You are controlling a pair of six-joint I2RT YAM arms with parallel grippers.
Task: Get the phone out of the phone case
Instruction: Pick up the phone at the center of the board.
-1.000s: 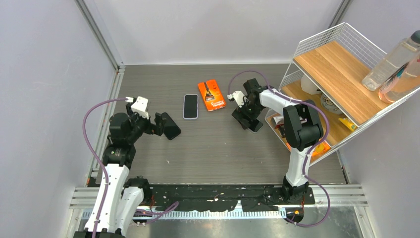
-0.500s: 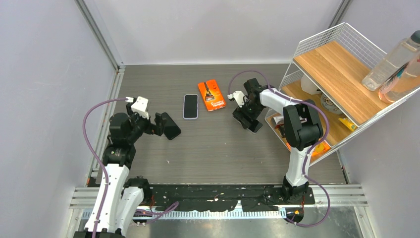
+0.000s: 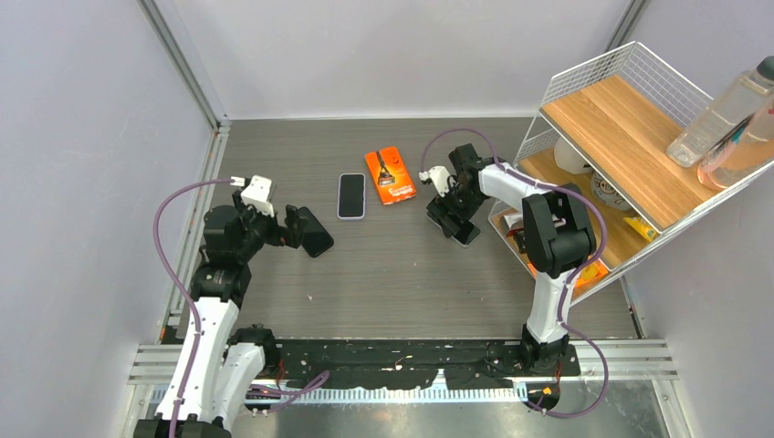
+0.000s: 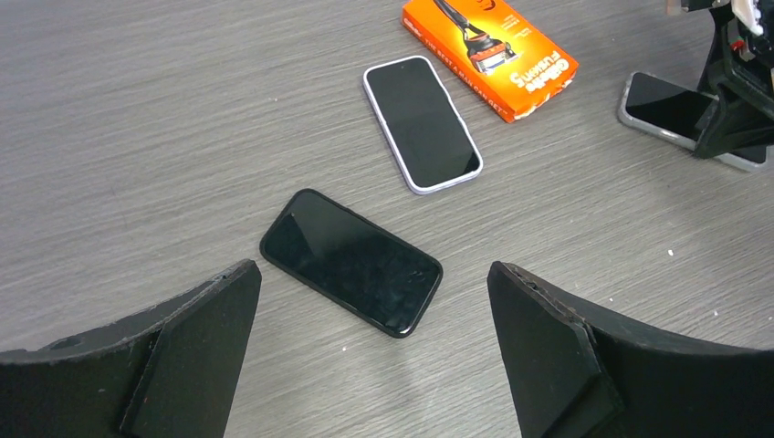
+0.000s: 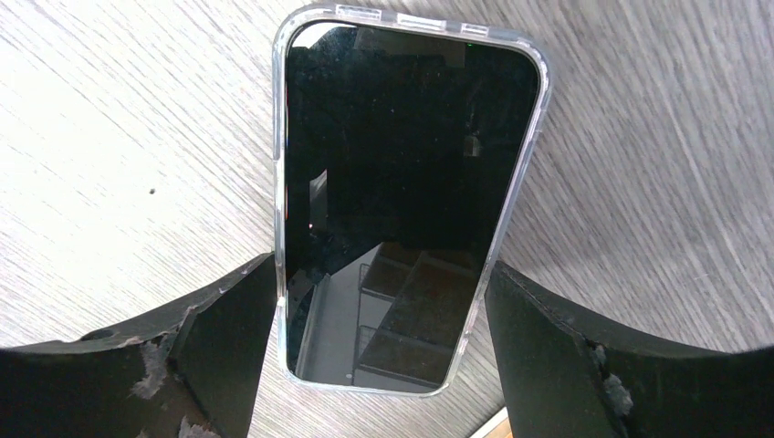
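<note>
The black-screened phone [image 5: 402, 182] in its clear plastic case [image 5: 278, 137] lies flat, screen up, on the grey wood-grain worktop [image 3: 392, 274]. It is close to the worktop's right edge, just beside the foot of the wire shelf rack [image 3: 630, 128]. The right gripper [image 5: 379, 274] is directly over it. In the right wrist view the phone's long axis runs straight out from the wrist, between the two fingers, so the jaws close across its short width. Both fingers [image 5: 228, 328] appear to rest against the case's long sides near the phone's lower end, which I read as a light clamp on the case.

The left gripper [image 4: 372, 274] is spread fully wide and holds nothing. It hangs over a bare black slab phone [image 4: 351, 260] towards the left edge, well apart from the cased phone. A lilac-rimmed phone [image 3: 351, 196] and an orange razor box [image 3: 391, 175] lie between the two arms, so the right arm is by far the nearer.
</note>
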